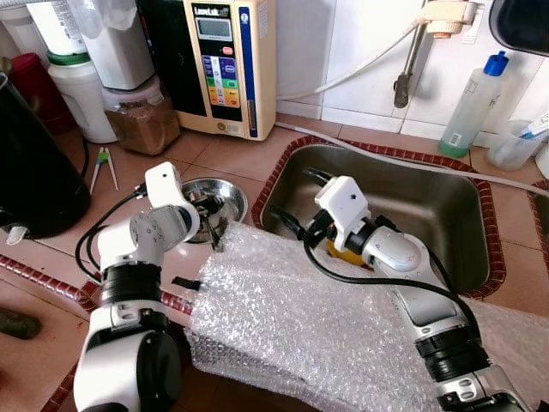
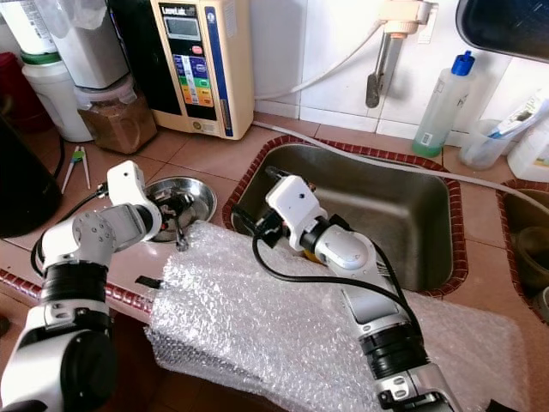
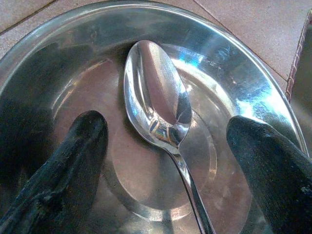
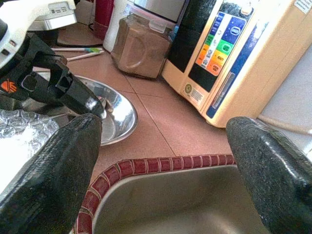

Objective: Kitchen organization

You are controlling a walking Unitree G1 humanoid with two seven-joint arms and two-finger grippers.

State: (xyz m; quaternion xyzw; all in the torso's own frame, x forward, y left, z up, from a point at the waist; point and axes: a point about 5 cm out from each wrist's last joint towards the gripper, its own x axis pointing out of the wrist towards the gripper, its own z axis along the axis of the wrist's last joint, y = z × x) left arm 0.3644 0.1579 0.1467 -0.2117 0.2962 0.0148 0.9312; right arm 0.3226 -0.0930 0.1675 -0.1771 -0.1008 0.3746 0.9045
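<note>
spoon (image 3: 161, 109) lies in the steel bowl (image 3: 253, 97) between our left gripper (image 3: 165, 146) fingers, spread to pinch it; our right gripper (image 4: 163, 161) waits spread over the sink (image 1: 429, 206).

Bench (image 1: 232, 154): sink (image 1: 429, 206) set into it at right; bowl (image 1: 230, 196) just left of the sink, with a spoon (image 3: 158, 114) lying in it between the spread fingers of the left end effector (image 3: 165, 161). Along the rear wall, left to right: jar (image 1: 141, 116), wall appliance (image 1: 227, 64), tap (image 1: 410, 64) above the sink, bottle (image 1: 470, 107) behind the sink's right rear corner. Sheet of bubble wrap (image 1: 300, 318) across the front bench edge, before bowl and sink; right end effector (image 4: 161, 161) over the sink's left rim, fingers apart.
</note>
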